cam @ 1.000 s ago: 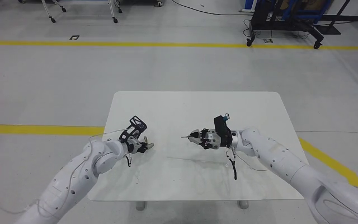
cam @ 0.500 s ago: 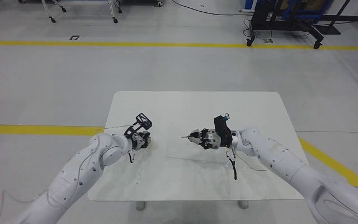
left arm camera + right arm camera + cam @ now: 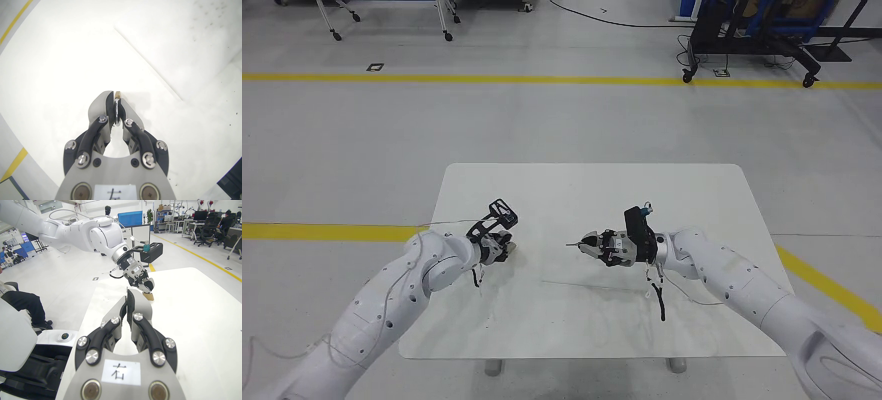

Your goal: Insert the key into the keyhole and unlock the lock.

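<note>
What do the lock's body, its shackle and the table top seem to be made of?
The lock body looks like brass: dull yellow-gold metal. The shackle, clamped in the left pincer, is probably steel: silvery, with bright glints. The table has a smooth, matte white top, perhaps laminate or painted board; the look leaves it open.

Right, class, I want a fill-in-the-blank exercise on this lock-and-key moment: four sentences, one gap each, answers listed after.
1. The left gripper is shut on the shackle of the brass ____.
2. The right gripper is shut on the thin metal ____.
3. The two held things do not touch; they are still ____.
4. Both grippers are over a table whose top is ____ in colour.

Missing words: lock; key; apart; white.
</note>
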